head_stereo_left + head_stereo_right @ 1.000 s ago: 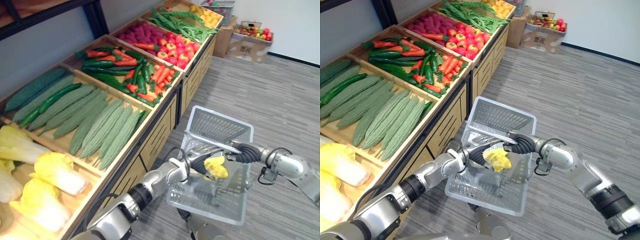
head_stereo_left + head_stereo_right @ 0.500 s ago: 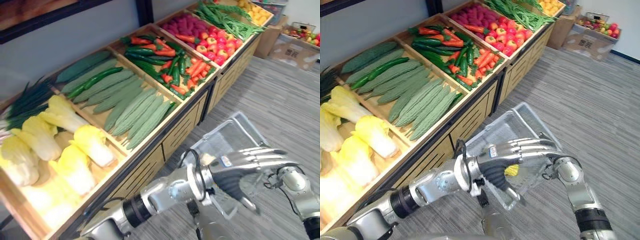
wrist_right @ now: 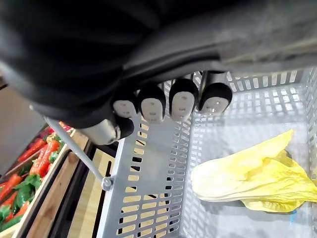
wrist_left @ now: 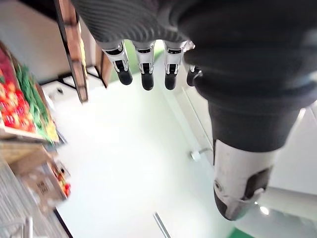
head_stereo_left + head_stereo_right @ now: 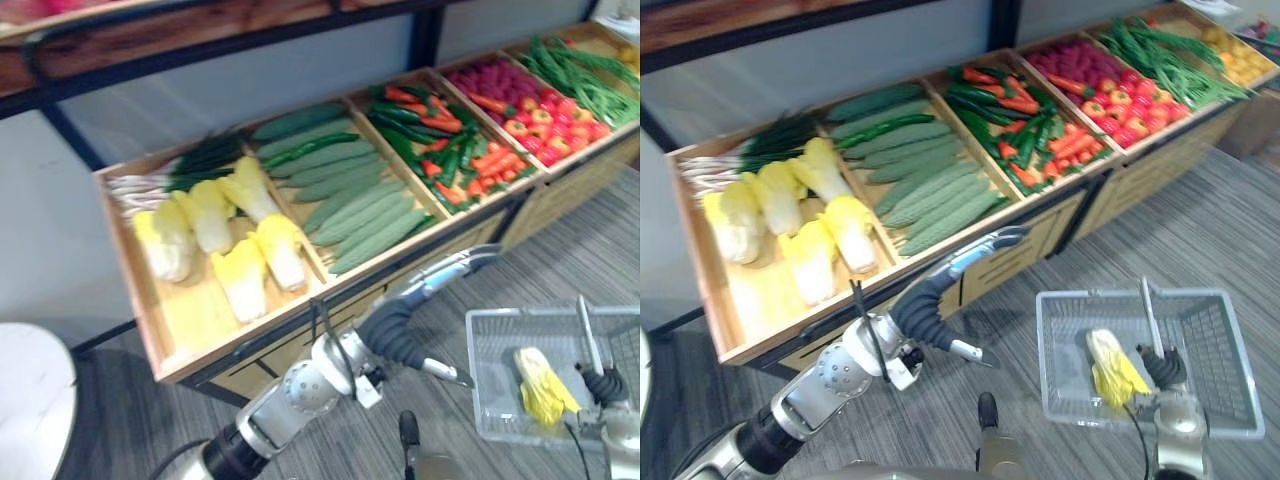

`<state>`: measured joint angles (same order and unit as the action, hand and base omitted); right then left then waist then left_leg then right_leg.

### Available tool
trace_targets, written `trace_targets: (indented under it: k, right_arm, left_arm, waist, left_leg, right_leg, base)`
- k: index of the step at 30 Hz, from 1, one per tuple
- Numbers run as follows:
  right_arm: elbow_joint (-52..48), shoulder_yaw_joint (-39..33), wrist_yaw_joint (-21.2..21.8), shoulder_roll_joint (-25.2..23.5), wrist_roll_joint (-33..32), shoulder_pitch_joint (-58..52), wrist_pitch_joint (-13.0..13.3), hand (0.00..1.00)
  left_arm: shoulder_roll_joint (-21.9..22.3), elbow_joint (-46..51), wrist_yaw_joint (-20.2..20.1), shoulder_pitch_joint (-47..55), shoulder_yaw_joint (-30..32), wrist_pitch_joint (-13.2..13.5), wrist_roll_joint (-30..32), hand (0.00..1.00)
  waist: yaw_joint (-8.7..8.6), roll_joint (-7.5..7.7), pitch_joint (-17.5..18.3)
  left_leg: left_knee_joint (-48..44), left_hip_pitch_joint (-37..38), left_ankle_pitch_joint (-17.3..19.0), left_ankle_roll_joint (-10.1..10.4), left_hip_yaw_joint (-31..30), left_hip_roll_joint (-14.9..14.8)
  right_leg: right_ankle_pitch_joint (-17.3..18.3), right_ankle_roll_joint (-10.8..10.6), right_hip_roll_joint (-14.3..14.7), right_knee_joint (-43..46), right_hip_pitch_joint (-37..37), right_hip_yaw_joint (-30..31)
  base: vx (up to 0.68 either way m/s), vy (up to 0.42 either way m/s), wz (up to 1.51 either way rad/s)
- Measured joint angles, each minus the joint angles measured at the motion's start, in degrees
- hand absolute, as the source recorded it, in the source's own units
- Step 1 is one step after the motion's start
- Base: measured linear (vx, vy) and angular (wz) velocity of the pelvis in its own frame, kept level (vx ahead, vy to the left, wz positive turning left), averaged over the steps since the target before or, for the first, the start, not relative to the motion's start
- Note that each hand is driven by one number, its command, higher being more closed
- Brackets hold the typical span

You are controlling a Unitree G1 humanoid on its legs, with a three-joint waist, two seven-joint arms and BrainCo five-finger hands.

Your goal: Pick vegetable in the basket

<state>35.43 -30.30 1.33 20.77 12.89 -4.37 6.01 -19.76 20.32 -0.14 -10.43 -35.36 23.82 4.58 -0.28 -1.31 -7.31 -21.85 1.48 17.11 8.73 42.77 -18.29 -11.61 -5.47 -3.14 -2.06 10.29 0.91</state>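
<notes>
So the yellow cabbage (image 5: 1112, 365) is lying inside the grey mesh basket (image 5: 1090, 294), over in its left half. The right hand (image 5: 1162, 368) has its fingers curled round the basket's handle (image 5: 1148, 310). The left hand (image 5: 970, 255) hangs between the basket and the wooden produce stand (image 5: 755, 300), fingers straight out and holding nothing.

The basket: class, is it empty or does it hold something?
Not empty. One yellow cabbage lies inside the basket, on its bottom.

left hand (image 4: 144, 55) — fingers relaxed, vegetables (image 4: 19, 105) beyond
</notes>
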Motion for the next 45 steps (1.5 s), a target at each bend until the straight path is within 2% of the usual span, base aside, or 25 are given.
trace_targets:
  k: [3, 5, 6, 9, 14, 21, 23, 25, 27, 29, 31, 34, 40, 45]
  right_arm:
    - [3.51, -1.66, -0.02, -1.9, -0.43, -0.77, 0.01, 1.0]
    - [6.89, -3.3, -0.12, -3.99, -0.55, -2.1, 0.07, 1.0]
    - [8.14, -3.39, -0.24, -4.33, -0.58, -2.37, 0.18, 1.0]
    - [16.33, -7.41, -1.12, -6.4, -0.58, -2.15, 0.11, 1.0]
    - [22.77, -10.78, -2.24, -7.79, -2.53, -1.88, 0.16, 1.0]
    - [26.13, -11.88, -4.55, -11.01, -4.36, -2.67, 0.21, 1.0]
    - [25.52, -11.85, -4.89, -11.83, -4.37, -2.73, 0.3, 1.0]
    - [23.61, -11.25, -5.23, -12.65, -4.39, -3.95, 0.29, 1.0]
    - [22.21, -9.61, -5.85, -12.97, -4.42, -4.72, 0.29, 1.0]
    - [20.99, -7.89, -5.93, -13.03, -4.39, -4.86, 0.29, 1.0]
    - [21.02, -7.34, -5.93, -13.33, -4.39, -4.75, 0.3, 1.0]
    - [21.85, -7.35, -5.95, -14.05, -4.39, -4.1, 0.38, 1.0]
    - [24.94, -7.04, -5.93, -13.82, -4.3, -1.43, 0.54, 1.0]
    - [27.61, -6.33, -5.84, -12.57, -4.21, 0.36, 0.49, 1.0]
  left_arm:
    - [0.74, 2.7, 0.37, 4.48, 6.78, -0.27, -0.11, 0.0]
    - [2.81, 3.25, 2.34, 8.3, 14.85, -0.87, -0.14, 0.0]
    - [3.5, 3.28, 2.69, 9.24, 17.1, -0.98, -0.13, 0.0]
    - [6.42, 2.23, 7.32, 13.81, 29.32, -2.37, 0.19, 0.0]
    - [10.39, -6.06, 14.2, 16.17, 46.11, -5.91, 1.43, 0.0]
    - [12.1, -15.84, 20.34, 17.29, 58.41, -10.71, 5.97, 0.0]
    - [12.63, -20.63, 21.44, 17.53, 61.26, -11.18, 8.02, 0.0]
    - [12.9, -28.46, 22.48, 17.59, 64.52, -13.25, 7.94, 0.0]
    - [12.96, -35.4, 22.95, 17.62, 67.85, -14.13, 7.68, 0.0]
    - [12.92, -47.43, 23.4, 17.34, 72.15, -15.18, 5.17, 0.0]
    - [12.9, -56.37, 23.11, 17.05, 74.26, -15.73, 3.54, 0.0]
    - [12.92, -68.08, 20.64, 17.1, 77.05, -16.27, 2.19, 0.0]
    - [12.88, -78.02, 16.08, 17.89, 79.13, -18.38, 3.02, 0.0]
    - [12.78, -80.71, 12.64, 17.3, 76.44, -18.95, 3.46, 0.0]
  waist:
    - [0.94, 0.15, 0.02]
    - [2.09, 0.61, 0.3]
    - [2.14, 0.75, 0.42]
    - [2.28, 1.57, 0.88]
    - [2.75, 2.8, 2.95]
    - [2.32, 6.21, 5.36]
    - [2.14, 5.78, 5.51]
    - [1.99, 5.02, 6.45]
    - [2.03, 4.46, 6.83]
    - [1.81, 3.88, 7.36]
    - [1.86, 3.92, 7.57]
    - [1.81, 4.29, 8.08]
    - [1.84, 4.39, 8.09]
    - [1.33, 4.37, 8.04]
  left_leg:
    - [2.35, -1.13, -1.51, -0.9, -3.49, 2.48]
    - [4.97, -1.85, -2.89, -1.67, -6.11, 4.32]
    - [5.61, -2.19, -3.39, -1.84, -7.09, 4.75]
    - [9.94, -2.37, -6.75, -2.49, -11.66, 6.91]
    - [13.41, -2.3, -8.88, -3.37, -14.63, 8.87]
    - [15.9, -2.41, -10.3, -3.95, -18.76, 10.36]
    - [16.45, -2.19, -10.61, -4.19, -19.73, 10.72]
    - [17.28, -2.03, -10.88, -4.31, -20.02, 11.1]
    - [18.04, -1.75, -11.07, -4.12, -20.16, 11.32]
    - [19.33, -0.99, -11.48, -3.89, -20.15, 11.58]
    - [20.34, -0.26, -11.86, -3.79, -20.39, 11.73]
    - [21.77, -0.24, -12.62, -3.58, -21.44, 11.9]
    - [22.65, 0.59, -13.23, -3.95, -21.48, 12.48]
    - [22.79, 0.75, -13.12, -3.94, -21.54, 12.76]
  right_leg:
    - [0.26, -0.33, -2.28, -0.02, -0.39, -2.78]
    - [0.96, -0.41, -3.58, -0.3, -0.74, -4.94]
    - [0.96, -0.41, -3.86, -0.63, -0.96, -5.67]
    - [0.96, -0.39, -4.99, -1.94, -2.85, -9.51]
    - [1.0, -0.45, -5.52, -2.87, -3.95, -11.83]
    - [1.67, -0.92, -6.76, -3.29, -5.81, -15.4]
    - [1.94, -0.88, -7.27, -3.29, -6.55, -16.41]
    - [2.11, -0.64, -7.59, -3.31, -6.64, -16.9]
    - [2.52, -0.13, -7.77, -3.31, -6.77, -17.53]
    - [2.93, -0.13, -7.85, -3.34, -6.99, -17.91]
    - [3.27, -0.2, -7.76, -3.89, -7.68, -18.39]
    - [3.72, -0.46, -7.68, -3.91, -7.72, -19.23]
    - [3.57, -0.81, -7.55, -3.98, -7.59, -19.0]
    - [3.58, -0.8, -7.61, -4.01, -7.55, -18.75]
  base:
    - [-0.03, 0.031, 0.57]
    - [0.01, 0.011, 0.63]
    - [0.04, -0.004, 0.72]
    - [0.06, -0.012, 0.68]
    - [0.06, -0.008, 0.31]
    - [0.02, 0.005, 0.32]
    - [-0.01, 0.006, 0.26]
    - [0.0, 0.01, 0.15]
    - [0.0, 0.004, 0.05]
    - [0.0, -0.002, 0.02]
    - [0.01, -0.015, 0.07]
    - [0.02, -0.022, 0.18]
    - [0.05, -0.005, 0.0]
    - [0.0, -0.004, -0.01]
